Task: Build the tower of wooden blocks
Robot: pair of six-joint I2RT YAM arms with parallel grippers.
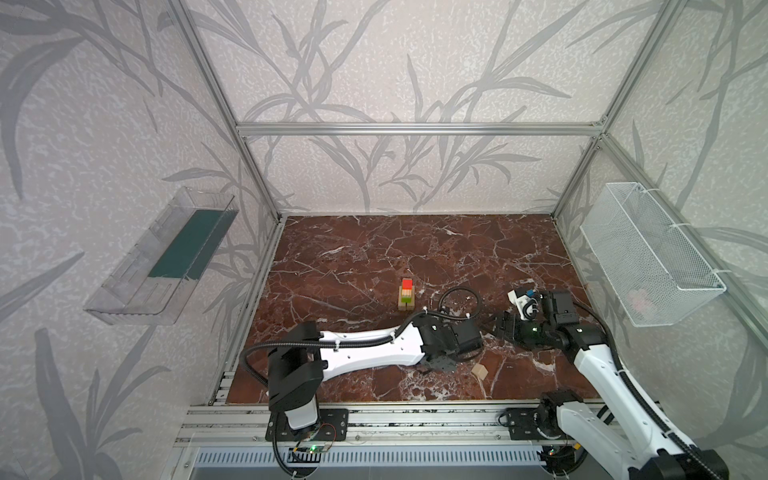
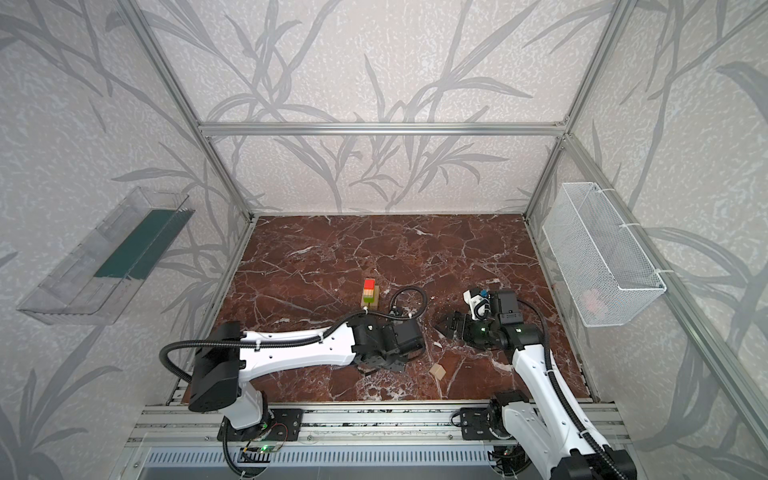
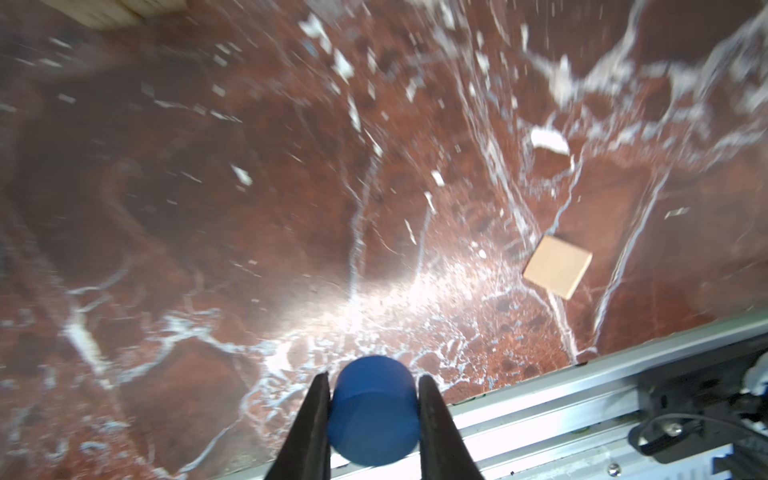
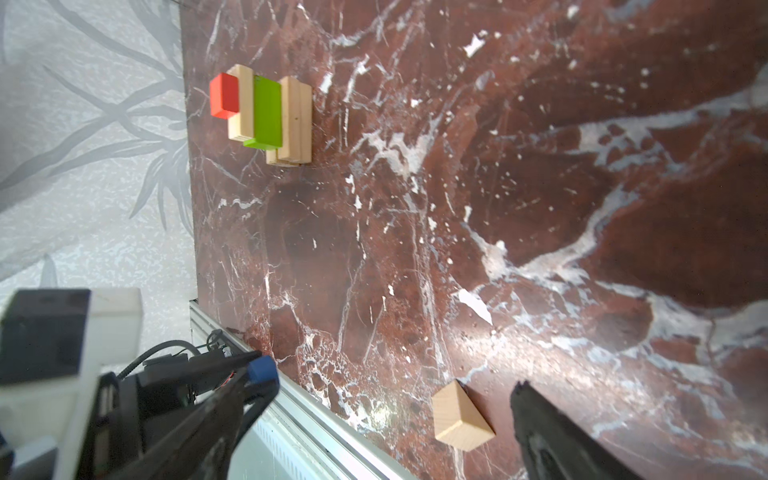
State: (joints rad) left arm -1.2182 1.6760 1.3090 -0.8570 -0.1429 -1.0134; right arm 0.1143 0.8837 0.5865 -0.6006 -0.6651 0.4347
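The tower [image 1: 406,295] stands near the middle of the table [image 1: 374,257]. It has pale planks at the base, then the green brick [image 4: 268,114], another plank and the red cube [image 4: 224,95] on top. In the right wrist view the cube sits toward one end of the plank under it, not centred, so the top landing spot is small and off to one side.

The left hand [image 3: 372,377] is well away from the tower, on the robot's side of it. It is clamped on the blue disc [image 3: 374,415]. The fingers [image 3: 316,415] press the disc's round wall from both sides, which seems meant to leave a flat face free to go down onto the cube. The disc looks clear of the table, though the blur makes that hard to confirm.

The peaked piece [image 4: 459,417] lies on its side on the table, on the robot's side of the tower, to its right and well apart. Its shape suits the cap, so it probably waits there for last.

The right hand [image 1: 500,328] is also right of the tower and apart from it. Its jaws are spread with nothing between them. It hangs near the peaked piece without touching it, likely ready to take it once the disc is placed.
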